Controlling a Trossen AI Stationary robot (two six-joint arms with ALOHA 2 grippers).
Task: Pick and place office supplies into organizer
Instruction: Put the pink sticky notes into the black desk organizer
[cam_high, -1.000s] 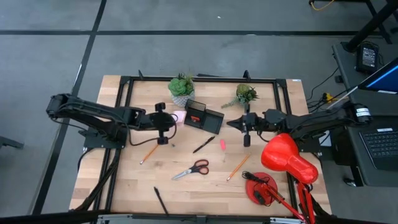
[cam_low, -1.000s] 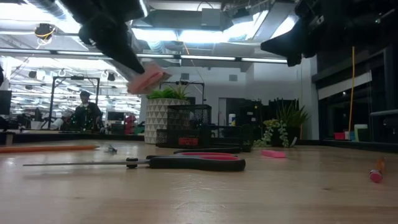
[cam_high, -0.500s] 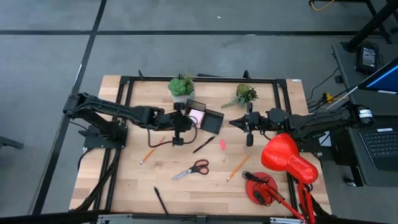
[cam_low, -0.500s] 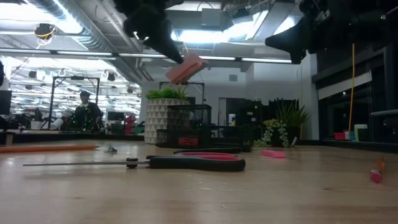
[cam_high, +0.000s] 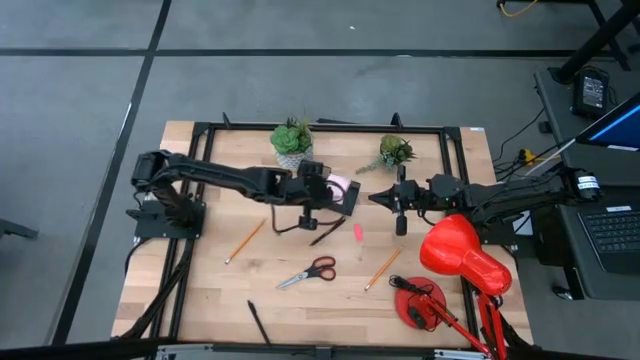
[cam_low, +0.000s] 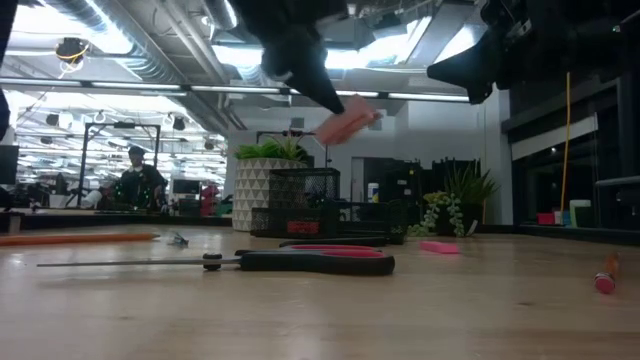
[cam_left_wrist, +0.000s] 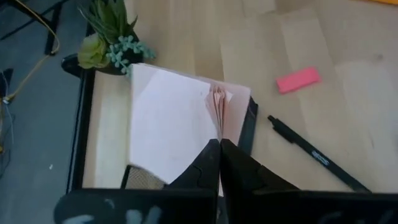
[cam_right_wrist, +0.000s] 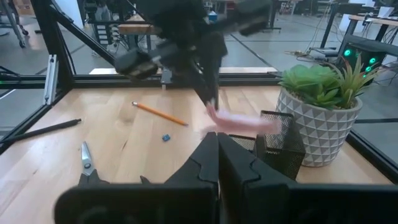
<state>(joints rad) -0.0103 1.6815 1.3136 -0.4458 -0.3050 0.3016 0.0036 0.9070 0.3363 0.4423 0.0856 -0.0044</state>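
**Nearly over the organizer with the sticky pad**

Now my left gripper (cam_high: 322, 190) has its fingers pinched tight on one edge of the pink sticky-note pad (cam_high: 339, 188), which hangs out in front of them, well clear of the table. A second ago that gripper was back beside the left-hand plant with the pad; it has since swept across toward the middle and now holds the pad above the black organizer (cam_high: 345, 197). From my left wrist camera the pad (cam_left_wrist: 180, 124) covers most of the organizer (cam_left_wrist: 249, 127), so only a dark edge peeks out on one side. In the low view the pad (cam_low: 347, 119) rides high over the mesh compartment (cam_low: 303, 200), tilted, not yet lowered.

I judge the carry is about done; what remains is to line up over a compartment, descend and let go.

My right gripper (cam_high: 397, 203) waits just right of the organizer, fingers closed on nothing, where it was before.

Left on the wood: the scissors (cam_high: 308, 272), two pencils (cam_high: 243, 239) (cam_high: 381, 268), a black pen (cam_high: 327, 233), another pen (cam_high: 258, 321) near the front edge, and the pink eraser (cam_high: 357, 232).
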